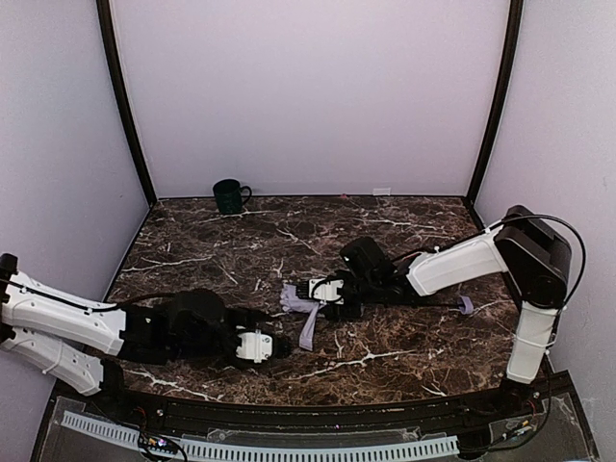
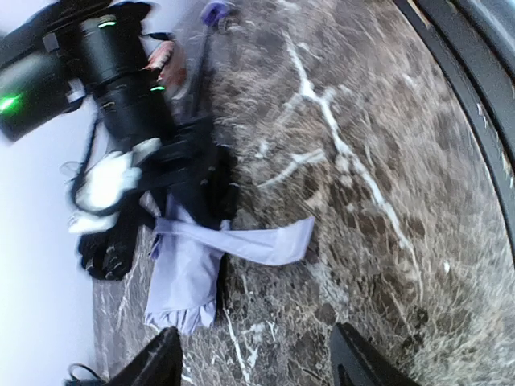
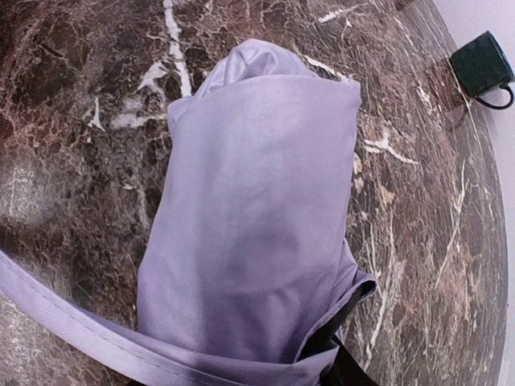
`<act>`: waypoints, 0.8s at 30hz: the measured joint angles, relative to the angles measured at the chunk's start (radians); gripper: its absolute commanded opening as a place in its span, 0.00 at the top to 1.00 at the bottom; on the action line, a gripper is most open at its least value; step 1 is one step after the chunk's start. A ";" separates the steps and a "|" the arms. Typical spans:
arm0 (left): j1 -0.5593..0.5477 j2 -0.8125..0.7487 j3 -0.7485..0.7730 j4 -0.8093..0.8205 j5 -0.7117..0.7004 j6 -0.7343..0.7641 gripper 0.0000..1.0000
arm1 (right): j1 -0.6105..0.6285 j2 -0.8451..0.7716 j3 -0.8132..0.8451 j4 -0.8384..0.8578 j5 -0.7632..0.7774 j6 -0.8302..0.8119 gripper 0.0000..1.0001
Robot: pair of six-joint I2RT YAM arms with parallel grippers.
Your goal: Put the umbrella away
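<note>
As it lies collapsed near the middle of the dark brown marble-patterned table [image 1: 221, 250], the pale lavender folding umbrella [image 1: 291, 300] has its fabric bunched into a loose bundle pointing toward the left edge. Its thin black shaft [image 1: 445, 305] runs toward the right edge and ends in a small lavender handle [image 1: 466, 305]. A flat lavender closure strap [image 1: 308, 332] hangs loose from the bundle and trails toward the near edge.

Right gripper [image 1: 310, 289]: lies low over the umbrella with its jaws clamped on the fabric bundle. In the right wrist view the lavender fabric [image 3: 257, 225] fills most of the picture.

Left gripper [image 1: 286, 345]: hovers tilted above the table near the front edge, just beside the end of the strap and apart from the bundle. Its two dark fingers [image 2: 161, 362] stand spread with only bare table between them; nothing is grasped.

Dark green ceramic mug [image 1: 229, 195]: upright at the far left corner of the table, well apart from the umbrella.

Small white tag [image 1: 382, 192]: at the far edge against the back wall; too small to tell whether it carries writing.
</note>
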 measured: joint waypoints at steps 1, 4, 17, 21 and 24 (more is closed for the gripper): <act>0.022 -0.052 -0.006 0.000 0.042 -0.054 0.52 | 0.000 -0.009 -0.013 0.013 0.010 0.005 0.84; 0.114 -0.138 -0.012 0.028 0.116 -0.235 0.57 | 0.000 -0.023 -0.031 0.027 0.028 0.018 0.86; 0.194 0.064 0.074 0.145 0.183 -0.763 0.18 | 0.000 -0.086 -0.029 0.045 0.094 0.102 0.88; 0.207 0.148 0.131 0.161 0.154 -0.843 0.17 | 0.000 -0.086 -0.019 0.045 0.095 0.116 0.88; 0.230 0.212 0.153 0.163 0.155 -0.873 0.21 | 0.000 -0.086 -0.018 0.046 0.094 0.130 0.88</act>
